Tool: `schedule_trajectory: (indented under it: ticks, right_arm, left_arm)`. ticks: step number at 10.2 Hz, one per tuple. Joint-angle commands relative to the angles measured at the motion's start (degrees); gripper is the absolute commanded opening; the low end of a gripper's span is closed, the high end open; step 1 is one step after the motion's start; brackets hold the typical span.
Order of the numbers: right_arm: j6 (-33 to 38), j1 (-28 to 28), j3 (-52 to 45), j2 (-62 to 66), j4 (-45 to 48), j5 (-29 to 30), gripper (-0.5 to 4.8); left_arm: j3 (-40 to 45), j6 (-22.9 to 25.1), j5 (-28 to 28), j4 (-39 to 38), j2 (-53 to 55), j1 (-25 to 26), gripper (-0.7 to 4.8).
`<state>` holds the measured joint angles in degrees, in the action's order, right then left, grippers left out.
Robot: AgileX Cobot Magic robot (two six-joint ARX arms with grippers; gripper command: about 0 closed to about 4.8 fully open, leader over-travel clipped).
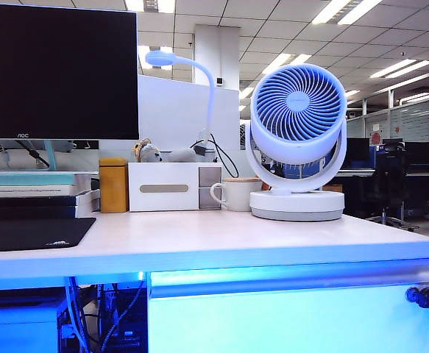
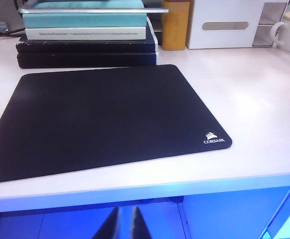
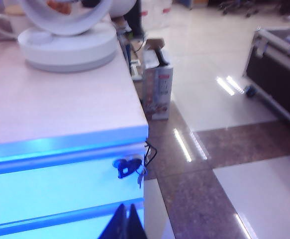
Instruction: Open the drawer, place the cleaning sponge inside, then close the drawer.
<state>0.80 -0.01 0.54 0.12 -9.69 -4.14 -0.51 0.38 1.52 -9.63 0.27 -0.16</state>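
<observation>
The drawer (image 1: 288, 320) is a wide white, blue-lit front panel under the desk top, standing shut, with a small black knob (image 1: 421, 296) at its right edge. The cleaning sponge is out of view in every frame. My right gripper (image 3: 127, 206) hangs in front of the drawer front (image 3: 60, 189), just below the knob (image 3: 128, 167), shut and empty. My left gripper (image 2: 126, 209) sits a little higher than the desk top, in front of the black mouse pad (image 2: 100, 117). Only a thin slit shows between its fingertips, and it holds nothing. Neither gripper shows in the exterior view.
On the desk stand a white fan (image 1: 297, 140), a white mug (image 1: 236, 195), a white organizer box (image 1: 171, 187), an orange-yellow box (image 1: 113, 184), a monitor (image 1: 56, 70) and stacked books (image 2: 87, 42). A cardboard box (image 3: 158, 89) and a black case (image 3: 279, 74) sit on the floor.
</observation>
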Motion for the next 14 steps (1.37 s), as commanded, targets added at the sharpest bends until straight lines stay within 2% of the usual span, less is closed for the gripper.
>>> schedule_trajectory:
  ticks: [1,2,3,4,6,10,14]
  right_arm:
    - [7.9,-4.5,-0.5,0.0,-0.6,2.6,0.0]
    - [7.7,-4.3,-0.5,0.0,-0.6,2.8,0.0]
    - [6.5,-1.8,-0.5,0.0,-0.5,3.2,0.0]
    - [6.5,3.7,-0.5,0.0,-0.5,1.3,0.0]
    - [6.5,7.3,-0.5,0.0,-0.5,-1.0,0.0]
    - [6.5,1.0,-0.5,0.0,-0.1,1.5,0.0]
    - [6.5,1.2,-0.5,0.0,-0.1,1.5,0.0]
  left_arm:
    - [0.3,0.0,-0.3,-1.0,-0.1,0.0,0.39]
    - [0.3,0.0,-0.3,-1.0,-0.1,0.0,0.39]
    - [0.3,0.0,-0.3,-1.0,-0.1,0.0,0.39]
    - [0.3,0.0,-0.3,-1.0,-0.1,0.0,0.39]
    - [0.3,0.0,-0.3,-1.0,-0.1,0.0,0.39]
    - [0.3,0.0,-0.3,-1.0,-0.1,0.0,0.39]
    - [0.3,0.0,-0.3,-1.0,-0.1,0.0,0.39]
